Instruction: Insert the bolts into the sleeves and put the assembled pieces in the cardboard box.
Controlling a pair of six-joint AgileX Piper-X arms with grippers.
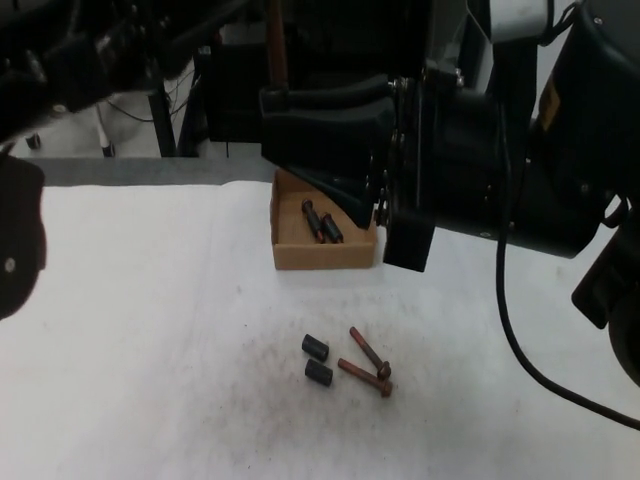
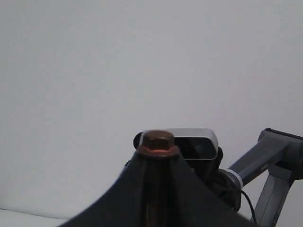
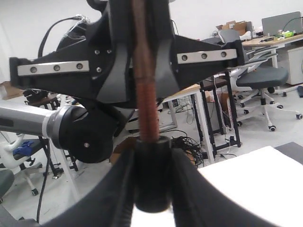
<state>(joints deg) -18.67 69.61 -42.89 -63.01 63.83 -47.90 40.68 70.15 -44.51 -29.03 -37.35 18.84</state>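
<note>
The left end effector point(image 2: 158, 160) grips a bolt point(image 2: 157, 142) seated in the sleeve point(image 3: 151, 189) that the right end effector point(image 3: 152, 157) clamps; pushing it home seems next.

No readable text, labels or numbers; far background perhaps printed, illegible.

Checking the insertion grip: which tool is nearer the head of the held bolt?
Left. The left tool clamps the bolt right under its head. The right tool holds the sleeve at the bolt's other end, away from the head.
</note>
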